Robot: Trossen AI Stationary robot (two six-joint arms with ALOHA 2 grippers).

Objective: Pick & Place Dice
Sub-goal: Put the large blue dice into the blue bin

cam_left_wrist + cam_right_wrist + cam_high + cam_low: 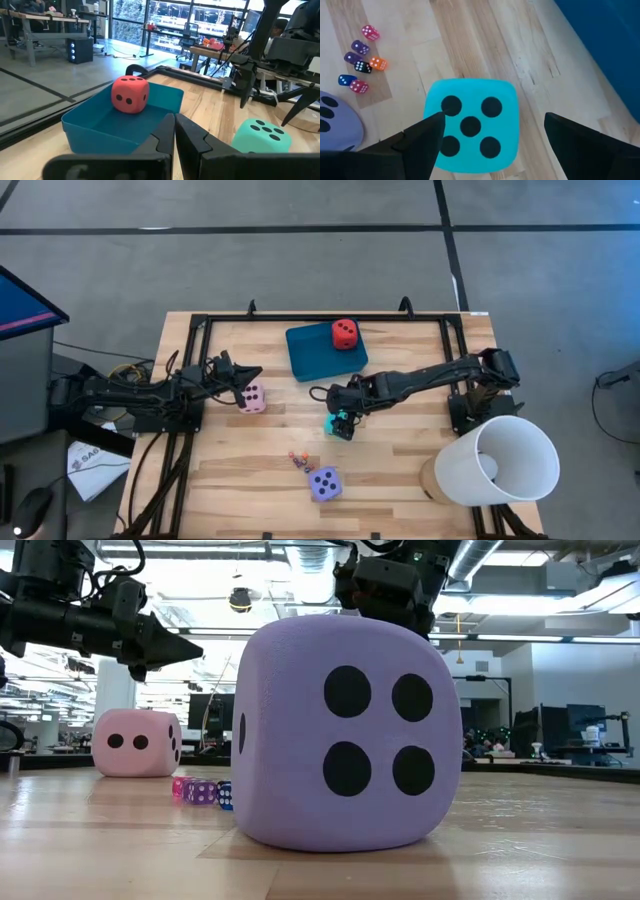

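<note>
The purple die [324, 483] sits nearest the worktop's [400, 480] front edge, 4 pips facing the low view, with a cluster of small dice [360, 60] just behind it. No readable writing shows on any of them. Further in, the right gripper [340, 423] reaches from the right, pointing down over the turquoise die [470, 125], its jaws spread wide on either side and gripping nothing; the die rests on the wood, 5 pips up. The left gripper [250, 376] stretches level above the pink die [252, 396], jaws shut and empty. Farthest back, the red die [345, 333] lies in the teal tray [310, 355].
</note>
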